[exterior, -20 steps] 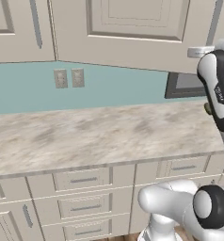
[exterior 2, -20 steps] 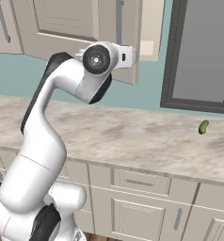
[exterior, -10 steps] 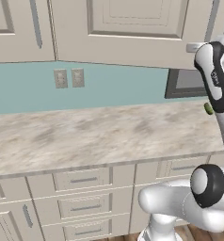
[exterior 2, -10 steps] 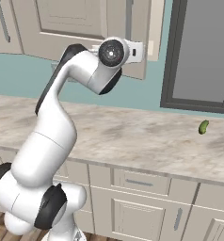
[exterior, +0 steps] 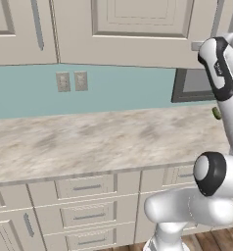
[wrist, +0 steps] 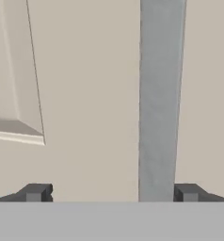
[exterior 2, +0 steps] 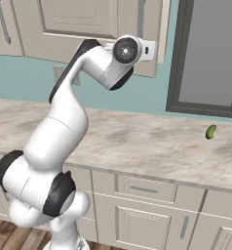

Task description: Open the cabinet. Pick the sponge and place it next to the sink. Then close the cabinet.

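Pincer (wrist: 112, 193) was spread wide w/ nothing between the tips, pushing against the cabinet (wrist: 85, 94) door; the grey bar handle (wrist: 160, 99) sat just inside the right-hand tip (wrist: 189, 192), off-centre in the gap (not clamped). Compared w/ a sec ago the arm had swung up and toward the door: elbow lifted in the right base view, wrist now level w/ the door's lower edge (exterior 2: 137, 49), jaws unchanged at full spread. Judged as last step (close cabinet) under way, hand pushing the door shut; door was still partly open, sponge not seen, can't tell where.

Handle's long axis ran vertical, top to bottom of the hand view, parallel to the door's edge; same in the left base view, where the cabinet (exterior: 138, 29) hung above the table (exterior: 104, 142). Jaws sat crosswise to the bar, which suits a grab. Next move prob. is to keep pushing the door until it's shut. Green pickle-like thing (exterior 2: 211, 131) lay on the table (exterior 2: 137, 141) well off to the right, not part of the job.
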Robot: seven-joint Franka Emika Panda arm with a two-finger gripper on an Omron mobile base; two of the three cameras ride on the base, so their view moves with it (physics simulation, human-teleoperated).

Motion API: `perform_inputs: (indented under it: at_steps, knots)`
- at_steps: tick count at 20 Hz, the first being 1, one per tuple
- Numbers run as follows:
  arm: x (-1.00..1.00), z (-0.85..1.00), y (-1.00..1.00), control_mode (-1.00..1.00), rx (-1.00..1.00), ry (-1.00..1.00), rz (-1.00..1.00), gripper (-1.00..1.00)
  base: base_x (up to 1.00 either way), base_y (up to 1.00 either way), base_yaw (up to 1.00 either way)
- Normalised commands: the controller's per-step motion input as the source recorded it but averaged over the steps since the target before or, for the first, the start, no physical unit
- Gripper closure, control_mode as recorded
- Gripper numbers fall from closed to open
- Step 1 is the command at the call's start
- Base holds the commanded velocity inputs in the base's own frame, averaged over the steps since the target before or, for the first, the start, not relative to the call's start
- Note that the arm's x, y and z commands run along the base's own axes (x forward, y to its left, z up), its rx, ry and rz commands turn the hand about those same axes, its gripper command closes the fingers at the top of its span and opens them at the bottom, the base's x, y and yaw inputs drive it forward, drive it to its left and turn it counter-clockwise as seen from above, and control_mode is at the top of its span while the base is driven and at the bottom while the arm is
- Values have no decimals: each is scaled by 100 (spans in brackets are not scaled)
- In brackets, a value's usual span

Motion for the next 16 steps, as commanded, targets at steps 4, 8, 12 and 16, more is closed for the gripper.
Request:
perform_inputs:
  at_steps: [4,8,12,16]
  knots:
    - [56,0,4,-100,0,0,0,-100,0,0,0]
    - [59,0,2,-100,0,0,0,-100,0,0,0]
    - [55,0,1,-100,0,0,0,-100,0,0,0]
    - [43,0,2,-100,0,0,0,-100,0,0,0]
